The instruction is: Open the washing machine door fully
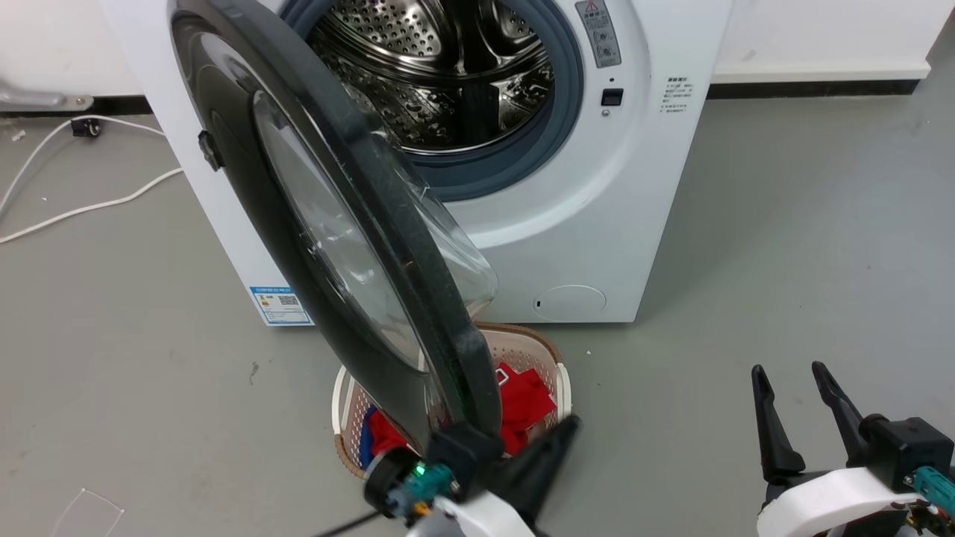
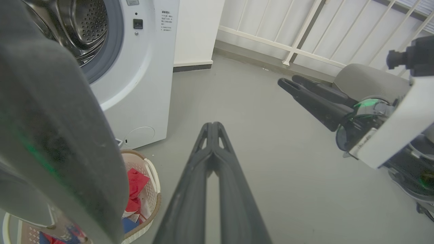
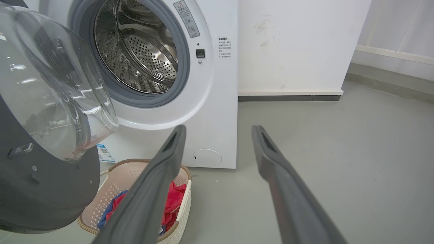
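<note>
Item one: the washing machine door (image 1: 336, 224). It stands swung out from the left side of the white washing machine (image 1: 634, 186), with its rim nearly edge-on to the head camera. It reaches near toward the robot and over the laundry basket (image 1: 537, 347). The surround is glossy black and the rim looks dusty. A clear glass bowl bulges from the side facing the steel drum (image 1: 440, 74) (the right wrist view shows this bowl best, with reflections across it). The drum mouth and its grey rubber ring (image 1: 568, 82) are uncovered.

Item two: the left gripper (image 2: 212, 126). Its fingers are pressed together with nothing between them. They point to the right of the door's near rim, apart from it.

Item three: the right gripper (image 1: 791, 371). Its fingers are spread and empty. It sits low at the near right, well apart from the door.

Obscured or doubtful:
- The head view's upper edge cuts off the top of the door.
- The door's near rim hides the middle of the basket; red cloth (image 1: 530, 403) shows to its right.
- In the head view the left gripper's body sits right at the door's lowest near rim. Whether they touch, I cannot tell.
- In the left wrist view the door is a blurred dark band on the left.
- A small dark fitting (image 1: 209, 149) on the door's far-left edge is too small to identify.
</note>
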